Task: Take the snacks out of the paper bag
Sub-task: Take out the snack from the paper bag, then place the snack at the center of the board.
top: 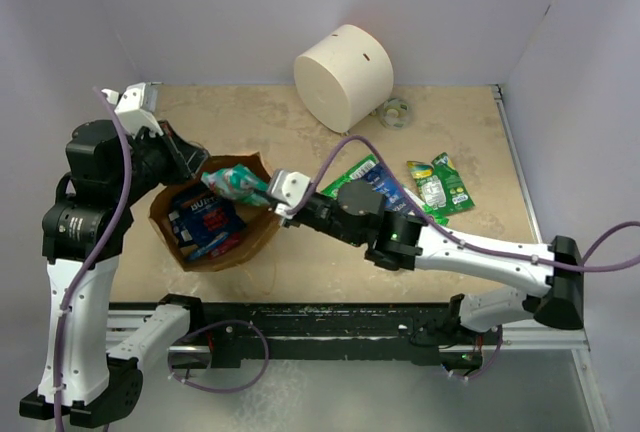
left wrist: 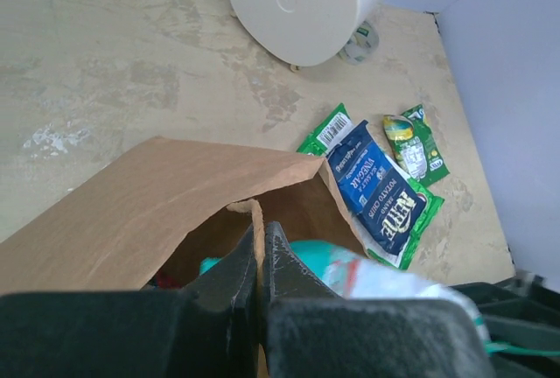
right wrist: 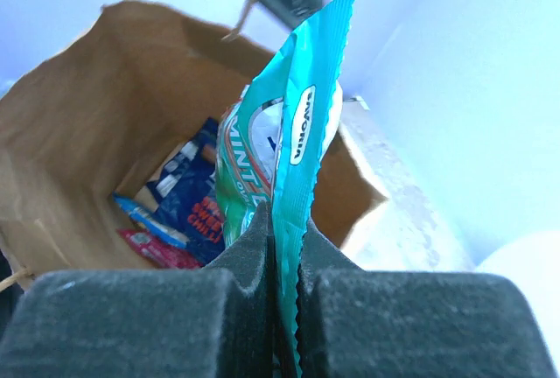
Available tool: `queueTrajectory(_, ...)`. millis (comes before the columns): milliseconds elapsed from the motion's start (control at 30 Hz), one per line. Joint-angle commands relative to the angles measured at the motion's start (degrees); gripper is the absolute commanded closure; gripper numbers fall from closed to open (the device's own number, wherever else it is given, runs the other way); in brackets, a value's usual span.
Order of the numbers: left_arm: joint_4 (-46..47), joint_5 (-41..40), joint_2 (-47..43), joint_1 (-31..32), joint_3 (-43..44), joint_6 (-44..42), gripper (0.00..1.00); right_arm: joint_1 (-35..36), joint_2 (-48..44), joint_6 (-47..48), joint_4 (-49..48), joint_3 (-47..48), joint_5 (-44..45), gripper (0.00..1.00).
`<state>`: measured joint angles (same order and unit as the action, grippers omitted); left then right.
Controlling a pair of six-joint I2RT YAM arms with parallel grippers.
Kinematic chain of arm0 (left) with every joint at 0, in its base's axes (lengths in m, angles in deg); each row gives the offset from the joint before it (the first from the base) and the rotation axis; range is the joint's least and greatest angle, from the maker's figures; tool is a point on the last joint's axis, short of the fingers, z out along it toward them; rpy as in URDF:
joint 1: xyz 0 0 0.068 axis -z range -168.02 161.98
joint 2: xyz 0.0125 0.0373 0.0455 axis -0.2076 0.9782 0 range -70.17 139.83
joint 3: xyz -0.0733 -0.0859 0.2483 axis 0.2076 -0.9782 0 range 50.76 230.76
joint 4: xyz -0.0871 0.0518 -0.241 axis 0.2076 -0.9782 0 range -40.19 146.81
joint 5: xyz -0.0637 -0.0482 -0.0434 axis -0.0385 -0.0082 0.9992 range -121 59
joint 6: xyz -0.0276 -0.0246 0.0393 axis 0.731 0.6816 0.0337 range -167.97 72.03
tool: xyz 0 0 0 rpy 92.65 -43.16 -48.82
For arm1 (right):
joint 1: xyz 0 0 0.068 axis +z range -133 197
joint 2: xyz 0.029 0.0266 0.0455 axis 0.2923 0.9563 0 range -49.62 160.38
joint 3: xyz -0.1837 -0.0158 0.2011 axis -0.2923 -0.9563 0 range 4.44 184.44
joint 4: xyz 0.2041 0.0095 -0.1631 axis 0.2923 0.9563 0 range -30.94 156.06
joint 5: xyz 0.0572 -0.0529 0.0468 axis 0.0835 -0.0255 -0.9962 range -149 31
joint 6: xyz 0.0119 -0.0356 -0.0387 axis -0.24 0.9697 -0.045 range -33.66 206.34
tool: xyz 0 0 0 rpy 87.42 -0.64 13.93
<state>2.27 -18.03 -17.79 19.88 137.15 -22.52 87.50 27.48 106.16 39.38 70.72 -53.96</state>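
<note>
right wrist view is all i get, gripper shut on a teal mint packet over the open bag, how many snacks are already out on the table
Observer: Besides your teal mint packet, at least three. A dark blue Kettle chips packet lies on a green packet, with a smaller green packet beside them, all right of the paper bag.
Operator: is anything holding the bag open
Observer: Yes, the left gripper is shut on the bag's rim at its far left side.
Operator: whats past the bag
Observer: A white cylinder sits near the far edge of the table, with a small tape roll beside it.
</note>
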Motion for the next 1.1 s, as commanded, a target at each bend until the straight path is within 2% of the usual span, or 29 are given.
queueTrajectory(0,1.70,-1.83,-0.08,0.15,1.15,-0.26,1.00,0.01,-6.98,-2.11,-4.72,1.33,12.50,1.00)
queueTrajectory(133,2.06,-2.16,-0.11,0.15,1.15,-0.22,1.00,0.03,-10.11,0.55,-5.12,2.47,22.06,1.00)
queueTrajectory(233,2.16,-2.33,-0.03,0.11,1.39,-0.32,1.00,-0.19,-10.79,1.32,-7.83,1.87,35.90,1.00)
queueTrajectory(300,2.16,-2.26,0.05,0.18,1.80,-0.36,1.00,-2.21,-10.27,-2.41,-7.18,2.07,46.32,1.00)
queueTrajectory(333,2.15,-2.27,0.08,0.15,2.12,-0.32,1.00,-4.88,-10.02,-10.21,-1.76,3.10,49.27,1.00)
queueTrajectory(367,2.12,-2.25,0.17,0.15,2.36,-0.36,1.00,-7.71,-9.90,-15.30,6.35,4.62,49.49,1.00)
queueTrajectory(400,2.09,-2.21,0.29,0.13,2.56,-0.32,1.00,-10.58,-9.99,-26.69,13.60,5.58,48.41,1.00)
queueTrajectory(433,2.08,-2.11,0.31,0.10,2.71,-0.25,1.00,-13.12,-10.33,-34.02,18.68,5.35,47.49,1.00)
queueTrajectory(600,1.91,-1.69,0.30,0.14,2.82,0.28,1.00,-22.38,-15.13,-60.02,25.68,-3.86,40.65,1.00)
queueTrajectory(767,1.64,-1.21,0.57,0.12,2.97,0.14,1.00,-29.30,-18.69,-80.13,20.15,-15.86,34.87,1.00)
queueTrajectory(933,1.63,-0.41,1.56,0.14,3.82,-0.41,1.00,-33.38,-19.48,-96.57,7.65,-27.86,33.12,1.00)
queueTrajectory(1067,1.38,-0.26,1.72,0.16,4.21,-1.05,1.00,-36.48,-16.37,-101.17,-1.36,-33.64,30.83,1.00)
